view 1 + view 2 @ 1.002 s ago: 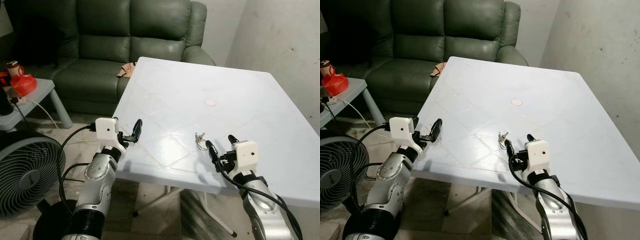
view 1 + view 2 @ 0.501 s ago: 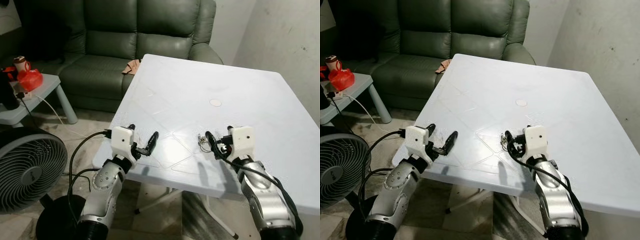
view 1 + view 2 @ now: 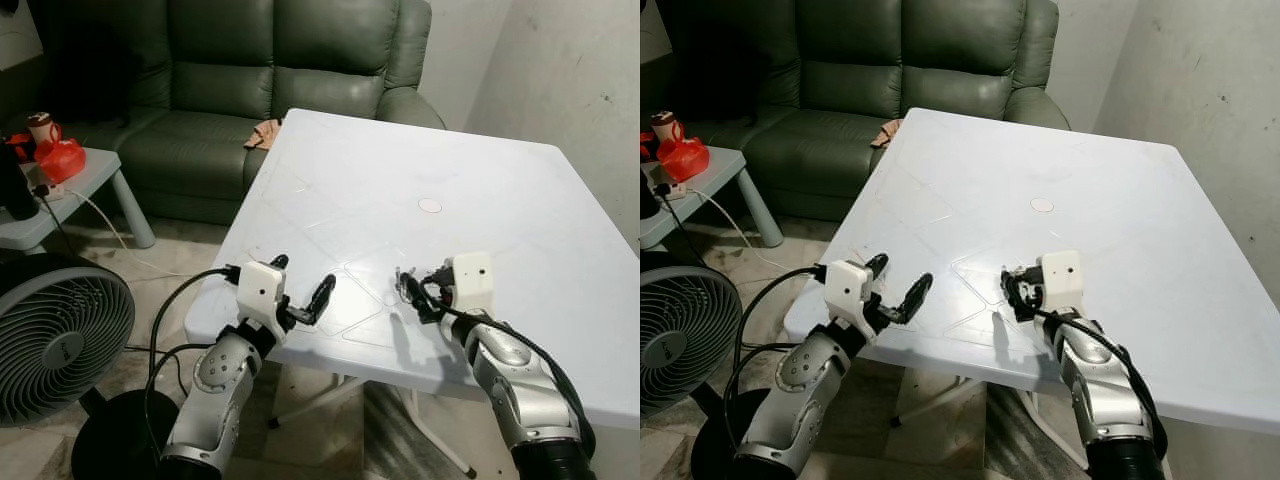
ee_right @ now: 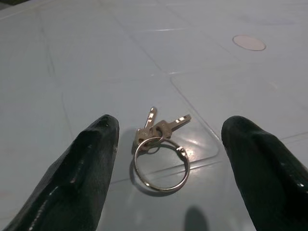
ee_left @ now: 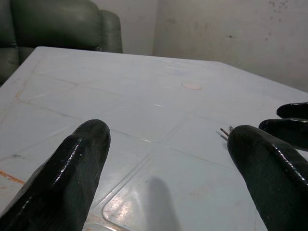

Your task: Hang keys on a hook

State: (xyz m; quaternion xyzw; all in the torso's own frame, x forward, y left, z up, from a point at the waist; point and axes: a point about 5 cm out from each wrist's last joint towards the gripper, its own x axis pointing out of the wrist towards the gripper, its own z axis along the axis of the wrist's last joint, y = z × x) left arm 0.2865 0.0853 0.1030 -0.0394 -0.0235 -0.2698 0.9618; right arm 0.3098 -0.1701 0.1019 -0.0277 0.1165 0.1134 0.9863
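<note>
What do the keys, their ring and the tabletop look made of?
Keys: brass-toned metal, dull sheen. Ring: bright steel-like wire with sharp glints. Table: probably moulded white plastic, judging by the soft gloss and pressed panel lines.

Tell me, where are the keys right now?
The keys lie flat on the white table, near its front edge, between the right gripper's open fingers.

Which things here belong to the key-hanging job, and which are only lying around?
For the job:
- keys on their ring, lying on the white table
- right tool, open, either side of them

Lying about:
- left tool, open, idle
- green sofa
- fan
- red bag
</note>
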